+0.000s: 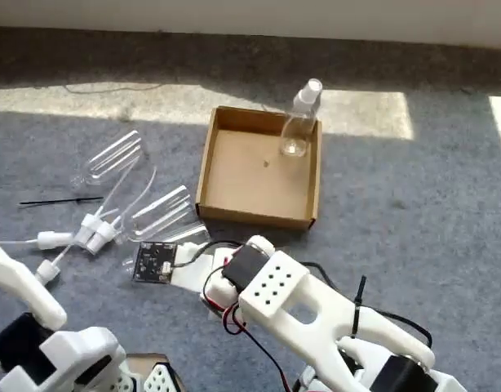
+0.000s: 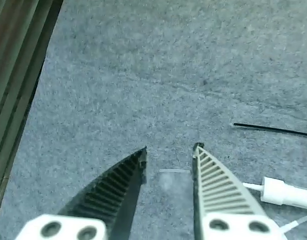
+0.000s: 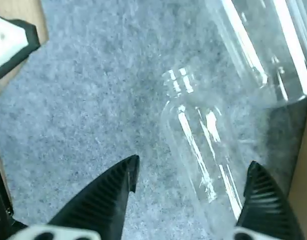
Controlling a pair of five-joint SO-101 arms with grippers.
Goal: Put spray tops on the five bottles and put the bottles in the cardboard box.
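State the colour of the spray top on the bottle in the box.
White spray top, clearest in the high view.

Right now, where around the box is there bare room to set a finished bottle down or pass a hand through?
Free: the grey carpet right of the cardboard box, and most of the box floor beside the capped bottle in its far right corner. Crowded: left of the box, where lying bottles, spray tops and a black tie cluster.

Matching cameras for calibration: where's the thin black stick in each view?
High view: black stick on the carpet, left of the box.
Left wrist view: stick on the carpet beyond a white spray top.
Right wrist view: faces two clear bottles instead.
Shared landmark: that spray top, beside the stick in the high view too.
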